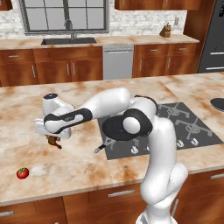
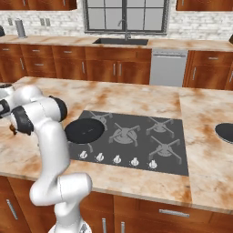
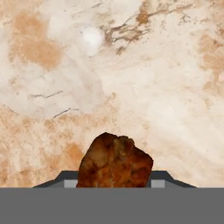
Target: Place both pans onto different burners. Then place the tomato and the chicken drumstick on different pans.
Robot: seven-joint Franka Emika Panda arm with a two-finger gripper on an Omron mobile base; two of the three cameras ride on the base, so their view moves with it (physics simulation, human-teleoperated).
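We see the claw (image 3: 114,183) pinching the chicken drumstick (image 3: 114,162) at bottom centre, over the marble worktop (image 3: 144,87); tomato (image 1: 22,173) lower left in the left base view.

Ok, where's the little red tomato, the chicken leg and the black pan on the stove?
Small round red tomato (image 1: 22,173), left base view, its middle.
Brown cooked chicken drumstick (image 3: 115,161), hand view, thick end.
Shallow round black frying pan (image 2: 84,130), right base view, its centre.

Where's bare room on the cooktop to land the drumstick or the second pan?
Free: the three grates right of the pan on the cooktop, plus counter between the tomato and the cooktop. Crowded: the gripper, closed on the chicken drumstick. The second pan sits at far right.
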